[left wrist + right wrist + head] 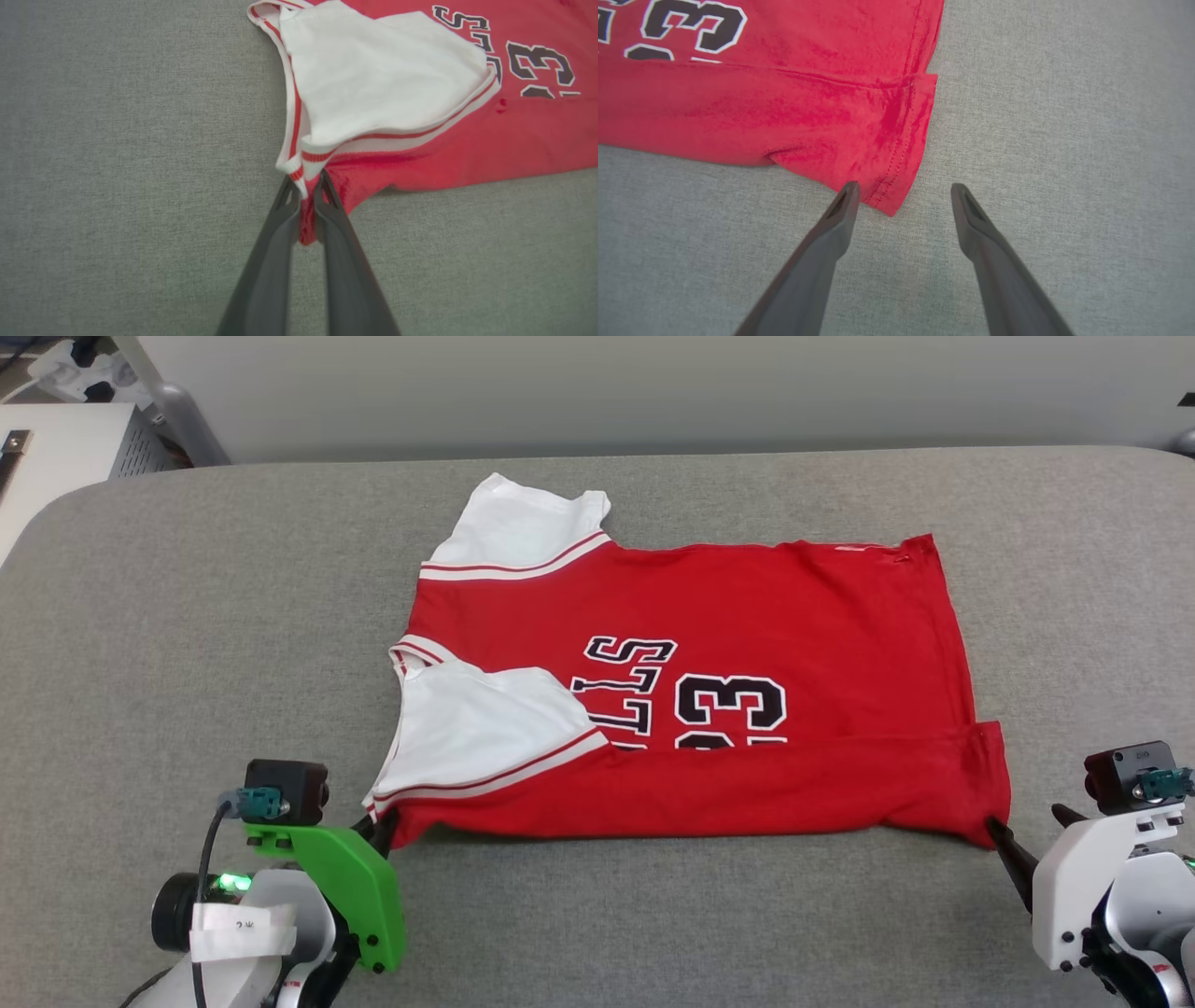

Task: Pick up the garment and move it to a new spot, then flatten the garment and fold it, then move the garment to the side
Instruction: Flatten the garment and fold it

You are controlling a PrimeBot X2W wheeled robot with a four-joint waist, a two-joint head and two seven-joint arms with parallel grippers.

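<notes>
You are looking down at the red garment (747,607) lying in the middle of the grey cloth table (187,616). It is lying mostly flat. Its neck end is pointing to your left side and its bottom hem is pointing to your right side. The far sleeve (523,527) is white and is sticking out toward the wall. The near sleeve (485,728) is white too, and it is lying folded in over the red front. The long edge nearest to you is lying folded up over the front, so it is hiding the bottom of the black numbers (728,705).

Your left gripper (306,179) is pinching the near left corner of the garment. Its two dark fingers are squeezing together, and red cloth and a bit of striped trim are sticking out between them. The cloth there is bunching up a little.

Your right gripper (904,189) is waiting at the near right corner, by the hem. Its two fingers are standing wide apart and are holding nothing. The red corner is poking into the gap between them, closer to the finger on the left of the right wrist view. Whether that finger is touching the cloth, you cannot tell.
</notes>
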